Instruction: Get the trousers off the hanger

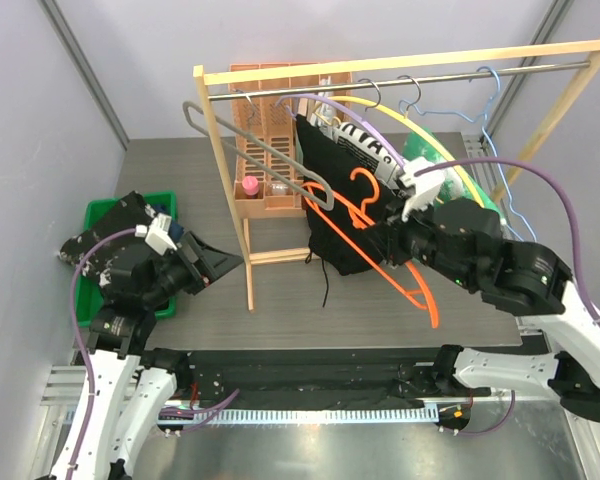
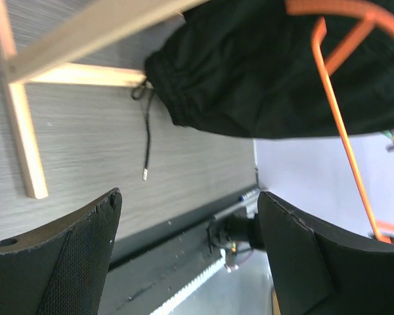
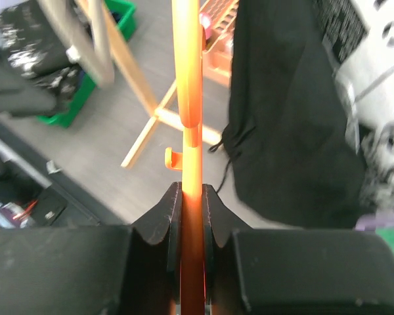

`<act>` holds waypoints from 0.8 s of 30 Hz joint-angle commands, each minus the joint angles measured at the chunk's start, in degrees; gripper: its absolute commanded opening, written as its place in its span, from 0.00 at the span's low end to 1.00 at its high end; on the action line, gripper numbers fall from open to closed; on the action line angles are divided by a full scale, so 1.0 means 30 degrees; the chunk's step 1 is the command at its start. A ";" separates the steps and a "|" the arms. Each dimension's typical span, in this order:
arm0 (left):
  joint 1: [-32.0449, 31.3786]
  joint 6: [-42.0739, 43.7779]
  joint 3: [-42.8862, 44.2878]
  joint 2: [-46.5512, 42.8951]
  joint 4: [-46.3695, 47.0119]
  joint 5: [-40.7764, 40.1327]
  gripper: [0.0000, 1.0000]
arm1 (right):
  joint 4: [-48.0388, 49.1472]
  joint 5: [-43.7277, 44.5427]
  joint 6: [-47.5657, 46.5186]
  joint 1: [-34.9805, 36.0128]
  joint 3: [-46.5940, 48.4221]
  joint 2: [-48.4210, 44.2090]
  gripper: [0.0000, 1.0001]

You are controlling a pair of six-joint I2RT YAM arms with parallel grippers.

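- At the left edge of the top view, the speckled trousers (image 1: 80,249) lie bunched over a green bin (image 1: 102,211). They are on no hanger and sit well apart from the wooden rack (image 1: 223,170).
- Just right of that bin, the left claw (image 1: 228,265) hangs low over the table (image 1: 170,170). Its fingers are spread wide with nothing between them, and it points toward the foot of the rack.
- In the middle of the frame, a plain black garment (image 1: 335,215) hangs down from the rack. A thin drawstring (image 2: 146,141) dangles from its hem toward the table.
- Right of centre, the right claw (image 1: 388,236) is pressed together on the orange hanger (image 1: 412,288), pinching its thin bar between both fingers.
- The orange hanger is tilted. Its hook sits in front of the black garment, below the metal rail (image 1: 430,80) and not caught on it. Its long end slants toward the lower right.
- At the upper left of the rack, a grey hanger (image 1: 250,140) slants down toward the black garment.
- Behind the black garment, toward the upper right, a black-and-white lettered cloth (image 1: 365,148) hangs.
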 commanded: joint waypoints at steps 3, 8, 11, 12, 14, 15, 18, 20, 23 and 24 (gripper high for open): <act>-0.0042 0.0980 0.0561 -0.0763 0.0122 0.2389 0.84 | 0.2414 0.1657 -0.2049 -0.0068 0.2781 0.3178 0.01; -0.0042 0.1537 0.0503 -0.0412 -0.0143 0.3150 0.84 | 0.3206 0.1862 -0.2636 -0.0098 0.4951 0.5381 0.01; -0.0042 0.2006 0.0825 -0.0236 -0.0230 0.3326 0.84 | 0.3997 0.1571 -0.2987 -0.0448 0.5715 0.6115 0.01; -0.0042 0.2123 0.1115 -0.0149 -0.0318 0.3326 0.84 | 0.4172 0.1395 -0.3046 -0.0565 0.5890 0.6261 0.01; -0.0071 0.2387 0.1322 -0.0031 -0.0436 0.3414 0.84 | 0.4758 0.1102 -0.3251 -0.0742 0.5922 0.6467 0.01; -0.0100 0.2475 0.1498 -0.0002 -0.0465 0.3443 0.84 | 0.5021 0.0985 -0.3368 -0.0742 0.5805 0.6439 0.01; -0.0101 0.2768 0.1703 0.0203 -0.0553 0.3501 0.84 | 0.6689 0.0749 -0.3603 -0.0742 0.4843 0.5854 0.01; -0.0101 0.2856 0.1762 0.0350 -0.0582 0.3531 0.84 | 0.7920 0.0749 -0.3865 -0.0742 0.4342 0.5357 0.01; -0.0101 0.3002 0.2026 0.0525 -0.0583 0.3532 0.84 | 1.0144 0.0750 -0.4130 -0.0742 0.2967 0.4335 0.01; -0.0072 0.3032 0.2085 0.0555 -0.0554 0.3502 0.84 | 1.0847 0.0691 -0.4305 -0.0742 0.2005 0.4068 0.01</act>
